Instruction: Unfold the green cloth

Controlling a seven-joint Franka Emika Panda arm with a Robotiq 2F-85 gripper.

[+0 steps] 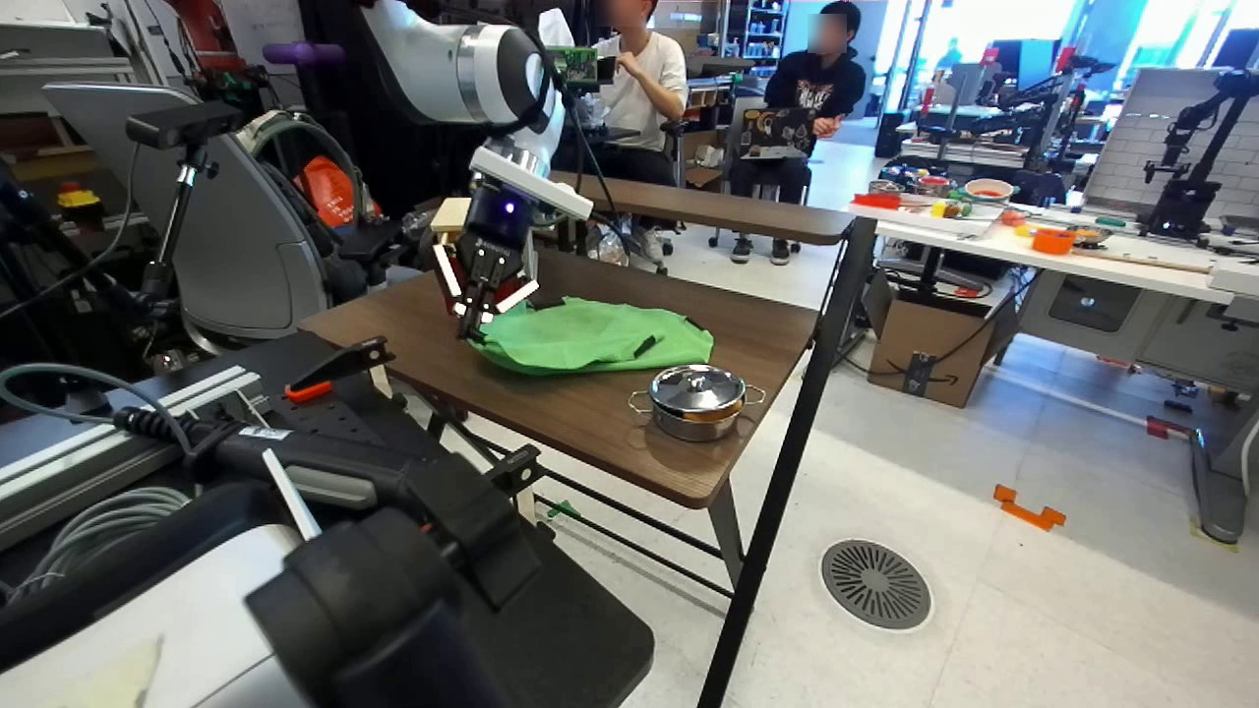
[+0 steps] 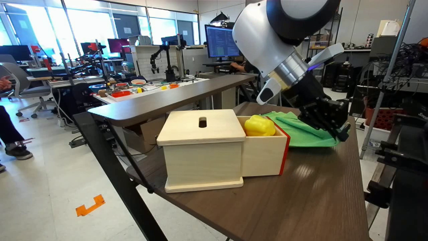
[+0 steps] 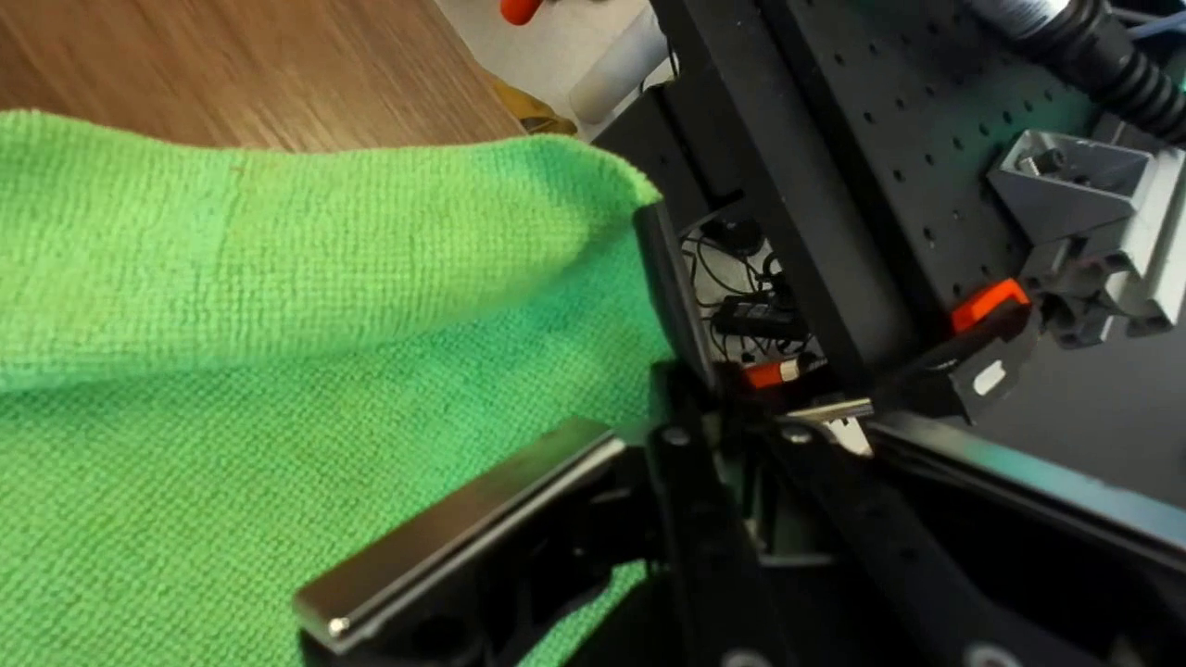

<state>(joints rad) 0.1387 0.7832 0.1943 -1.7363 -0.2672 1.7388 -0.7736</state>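
Observation:
The green cloth (image 1: pixel 600 336) (image 2: pixel 297 129) lies rumpled on the brown table, with folds and small dark patches in an exterior view. It also shows in an exterior view behind the wooden box. My gripper (image 1: pixel 474 326) is at one end of the cloth, low near the table edge; it also shows in an exterior view (image 2: pixel 340 133). In the wrist view the fingers (image 3: pixel 681 296) are together, and a folded edge of the cloth (image 3: pixel 306 269) runs up to the fingertips. The gripper looks shut on that corner; the pinch itself is partly hidden.
A metal pot with a lid (image 1: pixel 696 398) stands on the table near a corner. The wooden box with an open red-edged drawer (image 2: pixel 265 154) holds a yellow pepper (image 2: pixel 260 126). A raised brown shelf (image 2: pixel 174 97) runs along the table. A black bench (image 3: pixel 889 185) lies beyond the table edge.

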